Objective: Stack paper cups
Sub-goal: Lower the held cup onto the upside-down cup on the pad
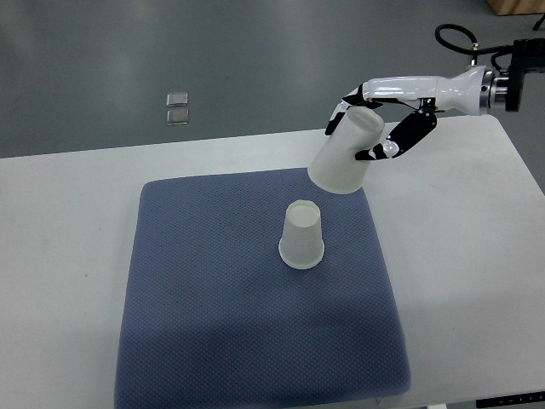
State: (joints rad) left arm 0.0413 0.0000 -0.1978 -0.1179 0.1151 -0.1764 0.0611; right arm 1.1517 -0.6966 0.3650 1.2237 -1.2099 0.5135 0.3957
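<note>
A white paper cup [301, 236] stands upside down near the middle of the blue mat [204, 290]. A second white paper cup [345, 154] hangs tilted above the mat's far right corner, its wide mouth pointing down and left. My right hand [379, 128] is shut on this cup near its narrow base, the arm coming in from the upper right. The held cup is up and to the right of the standing one, apart from it. My left hand does not show.
The mat lies on a white table [477, 256] whose far edge runs behind the hand. Beyond it is grey floor with two small clear squares [177, 107]. A black cable [456, 38] loops by the right arm.
</note>
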